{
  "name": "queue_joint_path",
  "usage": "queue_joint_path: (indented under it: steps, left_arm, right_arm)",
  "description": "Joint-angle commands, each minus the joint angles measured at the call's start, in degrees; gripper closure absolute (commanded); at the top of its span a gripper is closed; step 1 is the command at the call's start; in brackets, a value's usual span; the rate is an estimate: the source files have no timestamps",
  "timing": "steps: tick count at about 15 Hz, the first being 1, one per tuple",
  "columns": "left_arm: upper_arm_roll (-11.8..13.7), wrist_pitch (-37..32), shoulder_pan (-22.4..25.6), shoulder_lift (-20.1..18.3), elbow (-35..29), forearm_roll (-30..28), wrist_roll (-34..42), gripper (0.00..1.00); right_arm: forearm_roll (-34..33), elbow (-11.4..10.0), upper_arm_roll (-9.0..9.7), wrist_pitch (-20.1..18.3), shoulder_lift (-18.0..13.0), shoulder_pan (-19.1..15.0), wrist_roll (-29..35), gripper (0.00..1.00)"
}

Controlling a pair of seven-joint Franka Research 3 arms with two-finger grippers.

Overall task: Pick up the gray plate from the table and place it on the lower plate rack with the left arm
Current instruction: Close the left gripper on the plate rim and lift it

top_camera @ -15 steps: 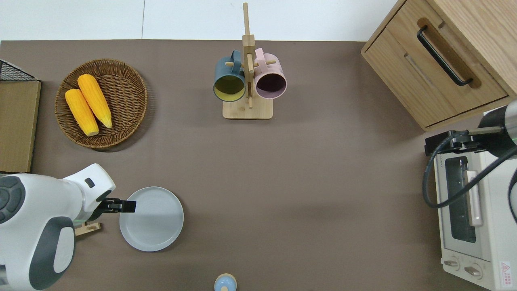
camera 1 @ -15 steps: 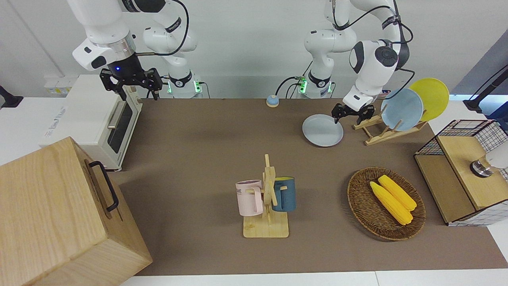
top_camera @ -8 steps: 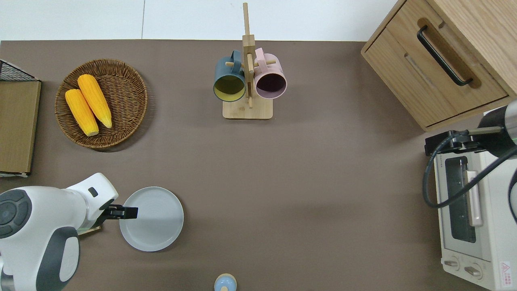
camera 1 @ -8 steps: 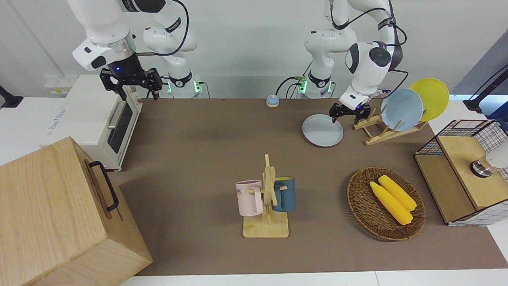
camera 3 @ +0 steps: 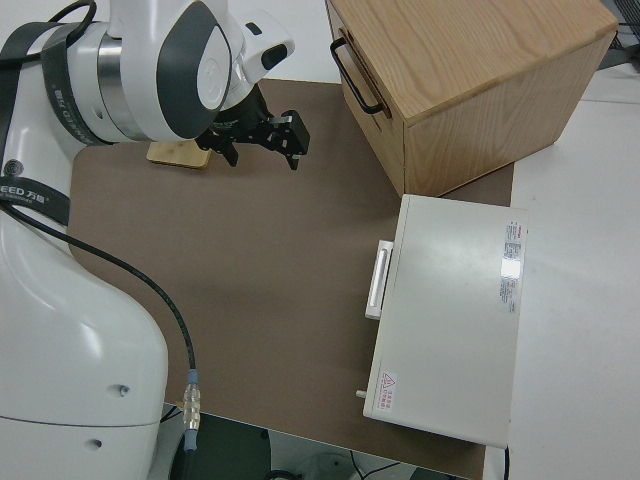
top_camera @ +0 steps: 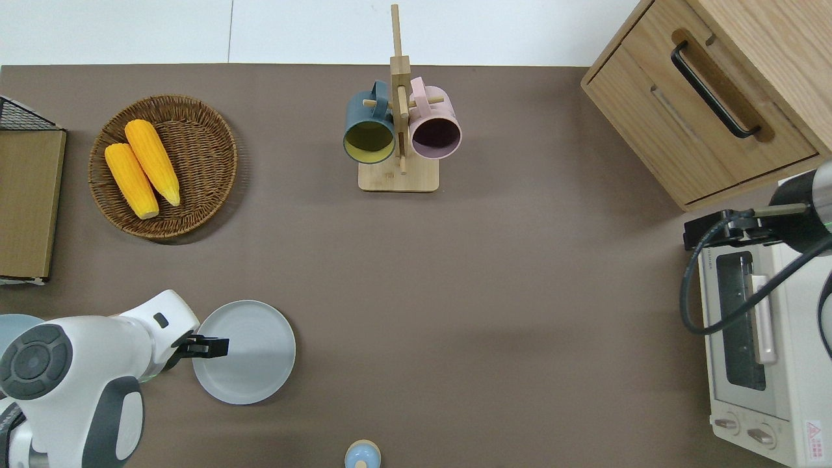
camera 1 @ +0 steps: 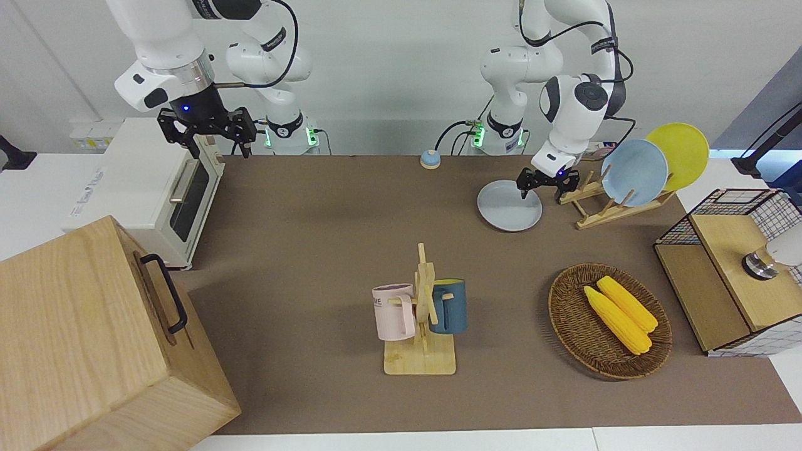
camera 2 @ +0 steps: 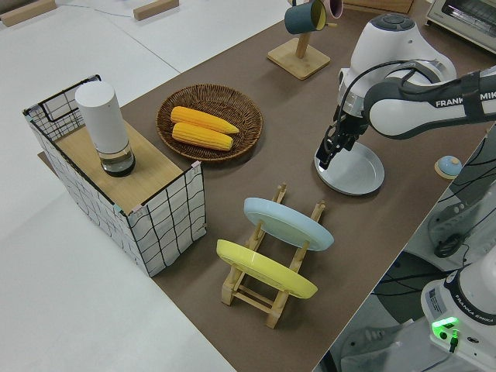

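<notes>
**Left gripper at the gray plate's rim**

The gray plate (top_camera: pixel 244 351) lies flat on the table (top_camera: pixel 455 292), just beside the lower plate rack (camera 1: pixel 611 207), which holds a light-blue plate (camera 1: pixel 634 172) and a yellow plate (camera 1: pixel 680 153). The left gripper (top_camera: pixel 218 347) is over the plate's rim; its fingers are apart. A wicker basket (top_camera: pixel 208 140) holds two corn cobs (top_camera: pixel 143 168). The right arm is parked.

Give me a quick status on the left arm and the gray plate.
Left claw at the gray plate rim, grip open. Plate flat on table, beside the lower plate rack. Right arm parked. Nothing between plate and rack.
</notes>
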Motion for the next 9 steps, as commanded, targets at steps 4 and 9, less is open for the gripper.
queue_joint_path:
  steps: [4,9]
  left_arm:
    - [0.1,6.0,0.4,0.9,-3.3,1.2,0.6,0.00]
    - [0.1,12.3,0.5,4.2,-5.4,1.2,0.6,0.00]
  right_arm:
    - [0.2,0.4,-0.34,-0.1,0.0,0.4,0.2,0.017]
    - [0.2,0.4,-0.34,-0.1,0.0,0.4,0.2,0.017]
